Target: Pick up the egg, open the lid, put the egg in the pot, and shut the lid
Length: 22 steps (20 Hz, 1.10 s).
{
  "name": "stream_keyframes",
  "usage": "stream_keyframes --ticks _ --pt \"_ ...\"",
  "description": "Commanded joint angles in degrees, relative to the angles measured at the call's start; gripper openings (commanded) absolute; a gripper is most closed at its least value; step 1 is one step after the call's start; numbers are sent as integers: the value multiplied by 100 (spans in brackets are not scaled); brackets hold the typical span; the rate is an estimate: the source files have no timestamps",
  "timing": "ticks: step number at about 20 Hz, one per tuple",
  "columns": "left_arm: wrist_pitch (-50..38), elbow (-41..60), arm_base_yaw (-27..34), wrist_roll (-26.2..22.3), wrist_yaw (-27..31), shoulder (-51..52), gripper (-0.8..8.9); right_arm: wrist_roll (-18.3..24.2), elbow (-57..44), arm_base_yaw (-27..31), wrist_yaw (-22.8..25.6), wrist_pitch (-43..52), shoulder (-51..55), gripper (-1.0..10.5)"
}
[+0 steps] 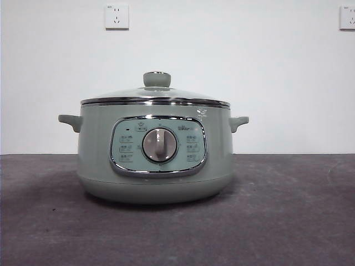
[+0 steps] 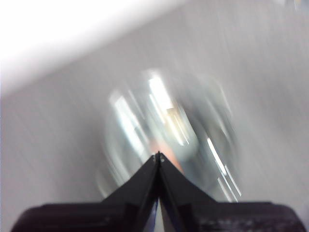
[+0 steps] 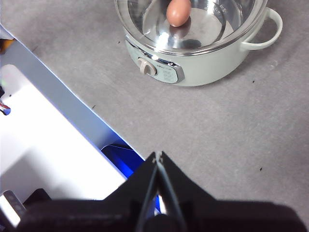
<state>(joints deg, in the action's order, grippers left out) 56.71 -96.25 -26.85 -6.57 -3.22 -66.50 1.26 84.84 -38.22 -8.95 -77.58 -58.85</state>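
Observation:
The sage-green pot [image 1: 155, 166] stands in the middle of the table with the glass lid [image 1: 155, 95] seated on its rim, knob up. From the right wrist view, the pot [image 3: 207, 72] lies ahead, and the brown-orange egg [image 3: 178, 12] rests on its steel floor under the lid [image 3: 212, 34]. My right gripper [image 3: 158, 155] is shut and empty, well back from the pot near the table's edge. The left wrist view is smeared by motion. In it the pot [image 2: 169, 125] is a pale blur beyond my left gripper [image 2: 158, 155], which is shut on nothing. Neither arm shows in the front view.
Grey table surface [image 1: 288, 221] spreads around the pot. Two wall sockets [image 1: 116, 16] [image 1: 347, 16] sit on the white wall behind. In the right wrist view a white and blue structure [image 3: 58, 145] lies past the table's edge.

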Motion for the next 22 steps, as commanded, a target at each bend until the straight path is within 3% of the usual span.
stream_keyframes --ticks 1,4,8,15,22 --pt "-1434 538 428 -474 -151 544 -4 -26 -22 -9 9 -55 13 0" --pt "-2997 1947 1266 -485 -170 1519 -4 -26 -22 -9 7 -52 15 0" --pt "-4148 4205 2264 -485 -136 3001 -4 -26 -22 -9 9 -52 13 0" --pt "-4736 7182 3008 -413 66 4968 -4 -26 -22 -9 9 -55 39 0" --pt "-4944 8972 3110 -66 321 6242 -4 -26 -22 -9 9 -55 42 0"
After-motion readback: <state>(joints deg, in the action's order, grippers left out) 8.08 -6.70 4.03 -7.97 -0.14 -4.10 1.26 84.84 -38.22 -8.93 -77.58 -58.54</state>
